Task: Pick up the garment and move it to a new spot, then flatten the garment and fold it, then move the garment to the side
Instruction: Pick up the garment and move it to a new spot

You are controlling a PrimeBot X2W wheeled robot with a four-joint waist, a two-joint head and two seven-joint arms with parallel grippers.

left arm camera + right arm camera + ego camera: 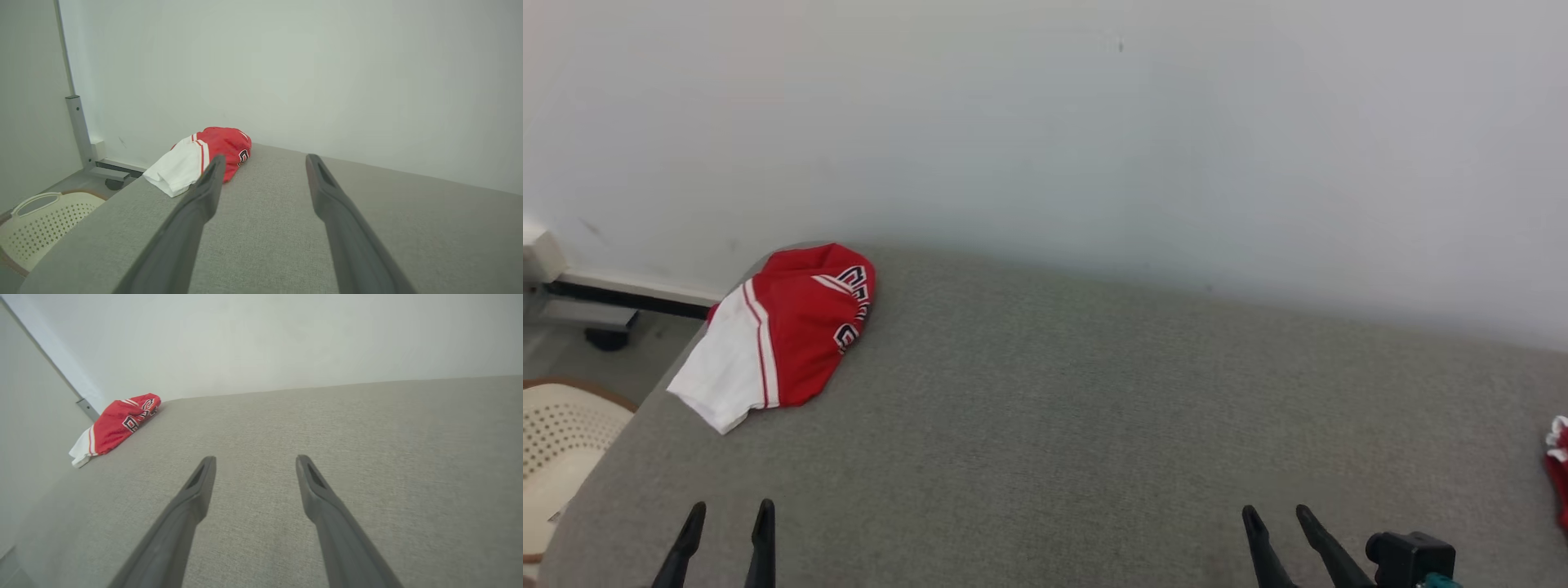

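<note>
I saw the garment (784, 331), red with a white panel and dark lettering, lying bunched at the far left corner of the grey surface (1094, 425), its white end reaching the left edge. My left gripper (730, 508) hung over the near edge, fingers spread and empty. My right gripper (1275, 512), further along that edge, was likewise released and held nothing. A red and white scrap (1558, 465) at the right edge was possibly more cloth. A cream basket (556, 441) stood beyond the left edge.
</note>
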